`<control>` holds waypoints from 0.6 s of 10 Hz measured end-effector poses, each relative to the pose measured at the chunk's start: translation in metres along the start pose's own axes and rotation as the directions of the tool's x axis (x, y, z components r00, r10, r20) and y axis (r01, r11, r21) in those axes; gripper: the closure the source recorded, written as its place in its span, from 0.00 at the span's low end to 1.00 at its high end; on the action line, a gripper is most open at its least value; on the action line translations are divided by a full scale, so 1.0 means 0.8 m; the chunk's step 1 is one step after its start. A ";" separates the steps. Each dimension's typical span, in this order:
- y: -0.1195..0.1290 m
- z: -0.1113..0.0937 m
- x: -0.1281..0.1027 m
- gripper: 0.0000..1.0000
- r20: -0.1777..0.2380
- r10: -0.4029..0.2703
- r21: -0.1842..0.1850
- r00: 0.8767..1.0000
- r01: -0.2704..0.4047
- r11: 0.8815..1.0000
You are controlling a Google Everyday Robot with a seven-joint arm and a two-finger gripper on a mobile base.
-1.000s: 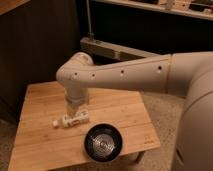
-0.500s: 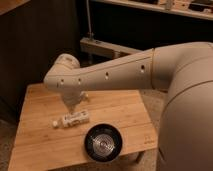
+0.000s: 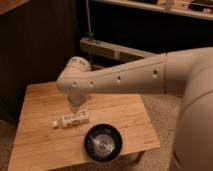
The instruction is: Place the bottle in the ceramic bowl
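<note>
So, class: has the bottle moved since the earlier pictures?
No: the bottle still lies just up-left of the ceramic bowl; the gripper hangs over it.

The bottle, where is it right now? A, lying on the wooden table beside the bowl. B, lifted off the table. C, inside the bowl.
A: the bottle lies on the table, left of the ceramic bowl, with the gripper well above it.

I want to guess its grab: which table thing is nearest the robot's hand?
The white bottle, lying well below the gripper; the black bowl sits farther away.
</note>
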 end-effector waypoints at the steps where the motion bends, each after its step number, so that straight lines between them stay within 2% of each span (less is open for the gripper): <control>1: -0.004 -0.001 0.000 0.35 0.067 -0.104 -0.035 0.992 0.106 0.994; 2: -0.018 -0.002 0.004 0.35 0.152 -0.218 -0.068 0.964 0.230 0.971; 3: -0.027 -0.001 0.006 0.35 0.238 -0.294 -0.106 0.926 0.326 0.939; 4: -0.039 0.003 0.008 0.35 0.347 -0.349 -0.140 0.870 0.416 0.899; 5: -0.050 0.002 0.007 0.35 0.428 -0.376 -0.137 0.822 0.470 0.872; 6: -0.065 0.000 0.009 0.35 0.505 -0.393 -0.116 0.768 0.512 0.851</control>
